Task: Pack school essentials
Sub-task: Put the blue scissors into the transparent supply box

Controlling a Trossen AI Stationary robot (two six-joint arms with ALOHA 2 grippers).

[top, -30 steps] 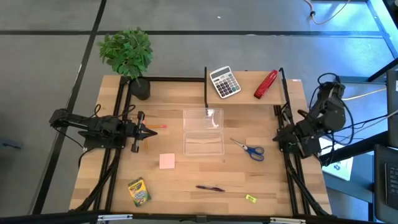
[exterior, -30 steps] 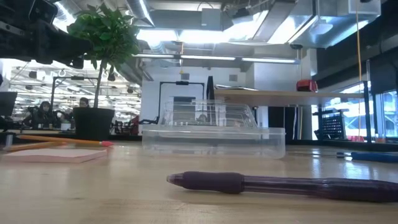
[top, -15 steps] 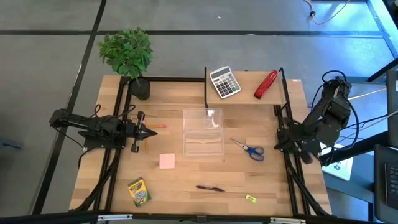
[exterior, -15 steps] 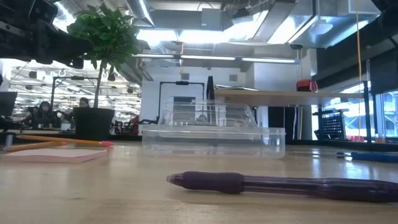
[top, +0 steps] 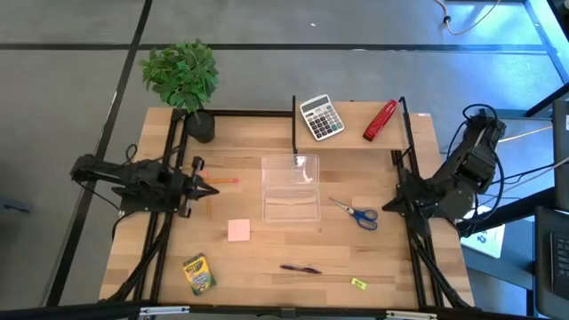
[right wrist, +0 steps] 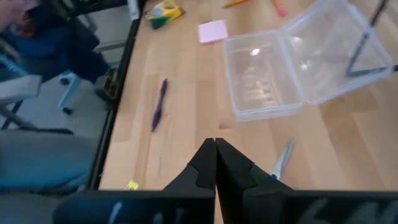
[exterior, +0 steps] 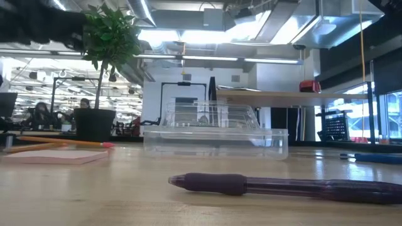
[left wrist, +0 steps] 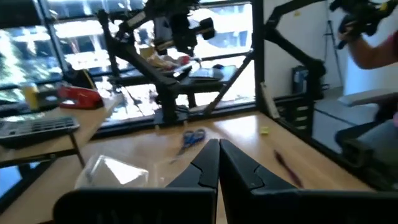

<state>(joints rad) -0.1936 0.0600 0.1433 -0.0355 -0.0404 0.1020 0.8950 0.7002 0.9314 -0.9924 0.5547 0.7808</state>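
School essentials lie loose about the open clear plastic box [top: 292,188] at the bench's [top: 258,267] middle: blue-handled scissors [top: 356,213] toward the right edge, pink note pad [top: 238,230], crayon box [top: 198,274] by the front left corner, dark pen [top: 300,268] at the front. All look light; the pen would likely roll, so pinch mid-barrel. Left gripper [top: 212,189] and right gripper [top: 388,207] hover with jaws closed, empty.

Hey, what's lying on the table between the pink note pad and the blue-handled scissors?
The clear plastic box with its lid open lies between the pink note pad and the blue-handled scissors, seen in the high view.
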